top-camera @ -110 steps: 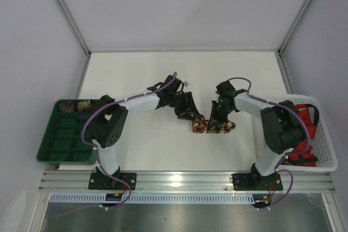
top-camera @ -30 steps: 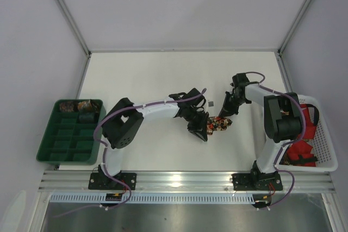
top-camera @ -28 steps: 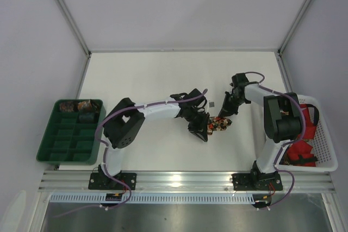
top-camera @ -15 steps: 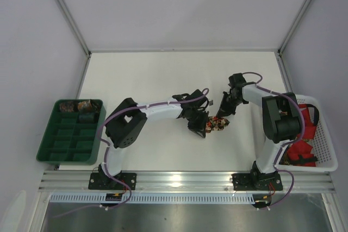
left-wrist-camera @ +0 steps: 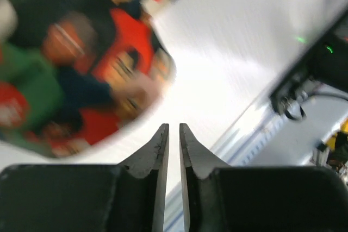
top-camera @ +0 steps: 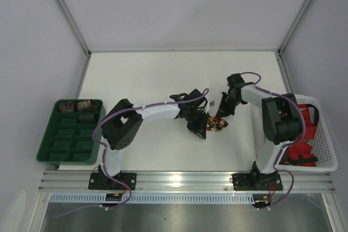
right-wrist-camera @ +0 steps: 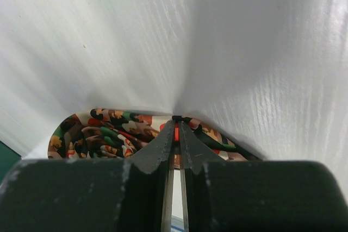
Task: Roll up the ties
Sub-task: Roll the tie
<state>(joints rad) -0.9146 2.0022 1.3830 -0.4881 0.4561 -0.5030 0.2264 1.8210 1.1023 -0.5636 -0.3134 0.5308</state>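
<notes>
- Top view: the tie [top-camera: 217, 126] is a small bundle, partly rolled by the look of it, lying near the middle of the table [top-camera: 163, 74]. The left gripper [top-camera: 204, 129] is right against its left side, and the right gripper [top-camera: 219, 116] comes in from the upper right. There's plenty of bare table all round, most of it toward the back. The green tray [top-camera: 49, 150] with three rolled ties [top-camera: 76, 105] sits well off to the left. The white basket [top-camera: 326, 156] with more ties [top-camera: 304, 134] sits well off to the right. The only cramped spot is where the two grippers nearly meet over the bundle, so a careless swing could knock one into the other.
- Left wrist view: its fingers [left-wrist-camera: 155, 150] are almost pressed together, just a thin slit with nothing in it. The tie is a blurry patch up and left of the tips, very close but not between them. If that arm shoves the roll sideways with nothing gripped, the coil could probably loosen or flop open.
- Right wrist view: the fingers [right-wrist-camera: 157, 150] are pressed together right at the tie's far edge and seem to pinch a thin bit of fabric, though it's hard to be sure. The tie spreads out on either side of the tips. A skinny edge pinch like that slips easily, so a tug from the other arm could pull it free and the roll would unwind.
</notes>
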